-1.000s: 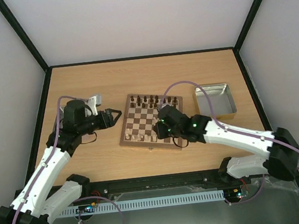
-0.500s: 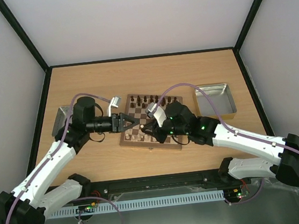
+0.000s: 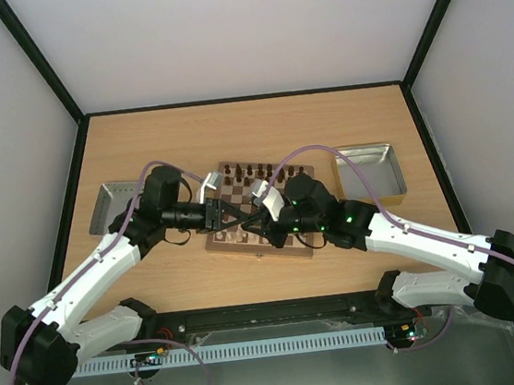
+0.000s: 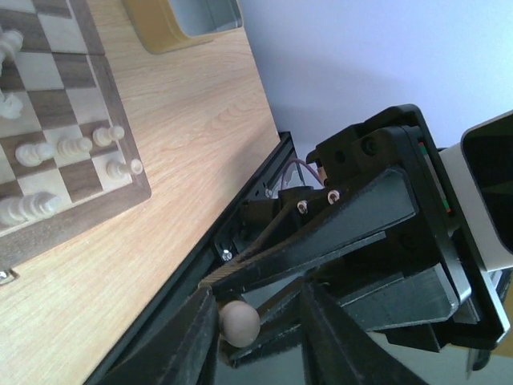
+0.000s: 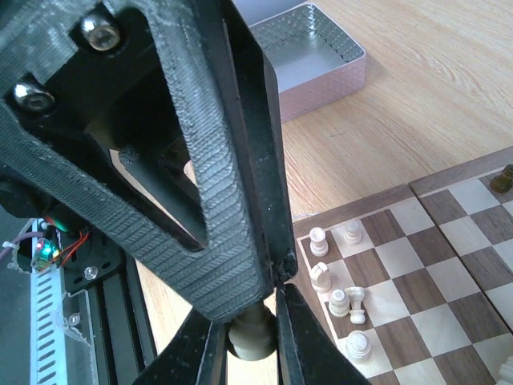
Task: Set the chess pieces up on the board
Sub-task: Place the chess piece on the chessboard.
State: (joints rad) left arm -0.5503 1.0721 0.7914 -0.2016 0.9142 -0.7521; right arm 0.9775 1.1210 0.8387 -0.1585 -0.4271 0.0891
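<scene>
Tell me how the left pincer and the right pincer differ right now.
The right pincer is shut on a pale chess piece; the left pincer is open, straddling that piece's round head. The left pincer points in from the left, the right pincer from the right. Shared: both meet above the board at the same piece.

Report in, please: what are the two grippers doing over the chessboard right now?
Right gripper shut on a pale chess piece over the board. Left gripper open, straddling the same piece. Nothing in the way.
</scene>
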